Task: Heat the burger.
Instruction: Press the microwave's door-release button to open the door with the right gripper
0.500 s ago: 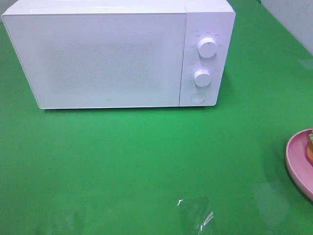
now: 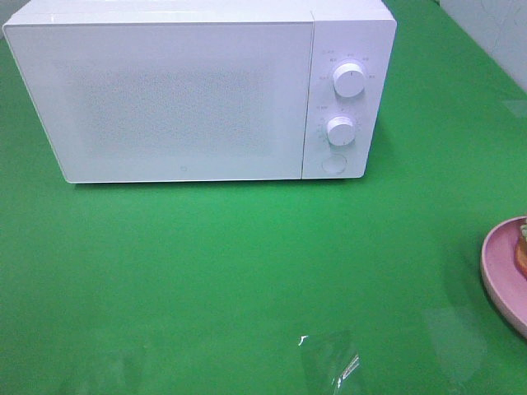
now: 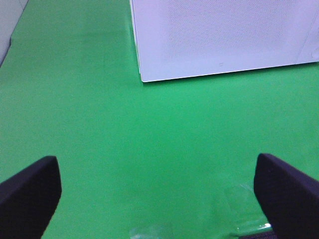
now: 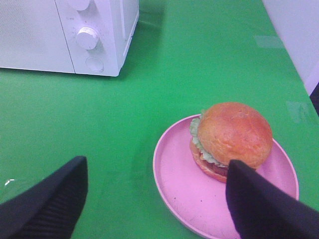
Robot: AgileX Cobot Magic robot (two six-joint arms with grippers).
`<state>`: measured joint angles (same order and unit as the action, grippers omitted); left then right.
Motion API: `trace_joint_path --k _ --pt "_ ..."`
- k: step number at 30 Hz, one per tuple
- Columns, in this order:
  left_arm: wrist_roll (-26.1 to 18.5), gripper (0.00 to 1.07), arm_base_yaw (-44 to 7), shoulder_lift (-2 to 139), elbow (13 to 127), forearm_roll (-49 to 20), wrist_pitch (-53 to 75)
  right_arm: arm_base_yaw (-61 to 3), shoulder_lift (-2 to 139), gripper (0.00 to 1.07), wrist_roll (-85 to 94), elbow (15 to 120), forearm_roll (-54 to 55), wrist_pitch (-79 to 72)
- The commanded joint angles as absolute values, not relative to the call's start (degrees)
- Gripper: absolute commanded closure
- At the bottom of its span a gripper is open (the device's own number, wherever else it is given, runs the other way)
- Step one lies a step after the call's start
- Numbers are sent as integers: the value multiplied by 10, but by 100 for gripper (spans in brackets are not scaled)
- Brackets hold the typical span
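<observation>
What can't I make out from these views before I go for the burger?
Microwave inside: exterior high view, shut white door hides it.
Dial markings: exterior high view, too small to read.
Burger and pink plate: exterior high view, cut by the right edge.
Part of the burger's side: right wrist view, a finger of the right gripper covers it.

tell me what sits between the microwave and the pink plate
Only bare green tabletop lies between the microwave and the pink plate; the right wrist view shows it.
</observation>
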<state>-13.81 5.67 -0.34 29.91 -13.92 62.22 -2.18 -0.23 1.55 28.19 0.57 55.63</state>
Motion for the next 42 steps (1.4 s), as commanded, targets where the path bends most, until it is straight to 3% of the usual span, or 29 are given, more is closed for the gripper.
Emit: trace_joint_path --k 1,30,42 --pt "-139 9 60 -6 297 -144 615 -21 -18 35 12 284 8 547" --pt "-139 9 60 -6 297 -144 615 -21 172 35 6 295 6 343" --pt "-139 9 60 -6 297 -144 615 -21 249 35 6 234 6 192"
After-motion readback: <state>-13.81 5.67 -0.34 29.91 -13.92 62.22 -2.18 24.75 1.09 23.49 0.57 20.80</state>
